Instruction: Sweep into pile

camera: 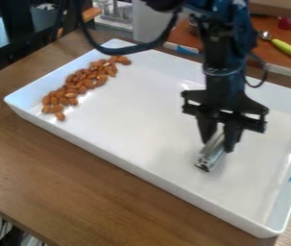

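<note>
From where I stand, the black two-finger gripper (pixel 219 143), right of centre, is clamped on a shiny silver, probably metal, tool (pixel 210 156), angled low presumably for sweeping; the brown almonds (pixel 80 81) band the white rectangular tray (pixel 135 120), upper left.

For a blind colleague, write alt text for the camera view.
A black robot tool holds an elongated silver metal piece over a white rectangular tray, with brown oval almonds in a band along the tray's left end.
</note>
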Robot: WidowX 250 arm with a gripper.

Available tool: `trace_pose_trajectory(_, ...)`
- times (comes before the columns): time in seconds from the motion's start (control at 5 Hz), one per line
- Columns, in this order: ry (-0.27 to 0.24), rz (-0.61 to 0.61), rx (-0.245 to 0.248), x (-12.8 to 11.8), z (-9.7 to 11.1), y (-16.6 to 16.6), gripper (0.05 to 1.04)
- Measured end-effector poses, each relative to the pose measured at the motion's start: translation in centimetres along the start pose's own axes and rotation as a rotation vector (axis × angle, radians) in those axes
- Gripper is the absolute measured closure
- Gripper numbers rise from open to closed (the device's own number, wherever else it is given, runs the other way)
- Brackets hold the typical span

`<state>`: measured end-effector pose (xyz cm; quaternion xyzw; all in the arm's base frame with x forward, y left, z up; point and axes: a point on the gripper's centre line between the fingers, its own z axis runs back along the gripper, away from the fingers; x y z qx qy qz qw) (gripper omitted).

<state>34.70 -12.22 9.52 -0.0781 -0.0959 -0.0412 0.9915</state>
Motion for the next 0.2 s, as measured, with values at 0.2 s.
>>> trace_pose_trajectory(0.2,0.006,-0.014,0.016,0.78,0.26,-0.73,0.335)
